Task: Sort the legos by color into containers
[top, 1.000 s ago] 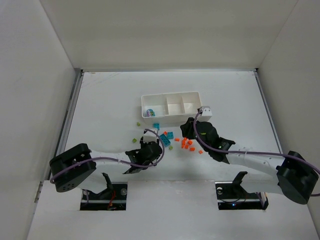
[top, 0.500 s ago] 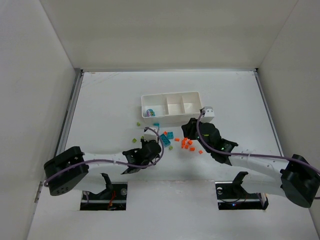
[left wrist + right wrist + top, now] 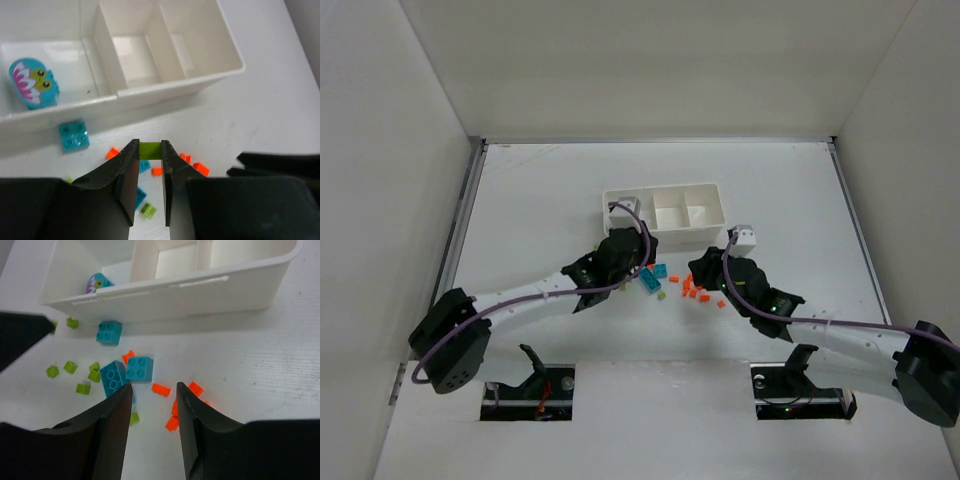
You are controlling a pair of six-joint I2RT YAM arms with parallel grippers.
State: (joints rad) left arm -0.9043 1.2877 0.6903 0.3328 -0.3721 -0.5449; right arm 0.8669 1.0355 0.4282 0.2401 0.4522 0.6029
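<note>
The left gripper [image 3: 149, 156] is pinched narrowly around one small green brick [image 3: 150, 149], holding it above the table [image 3: 520, 200] just on the near side of the white tray [image 3: 165, 92]. The tray sits about mid-table, a little toward the far edge. A blue piece with a painted face [image 3: 34, 83] lies in its left compartment. The right gripper [image 3: 153, 396] hangs with its fingers parted and nothing between them, over the orange bricks [image 3: 161, 389] scattered before the tray. Blue bricks [image 3: 140, 368] and loose green bricks [image 3: 70, 367] lie toward the table's left edge from those. From above, the left gripper's tip seems to reach the tray's near edge, though the wrist hides it.
</note>
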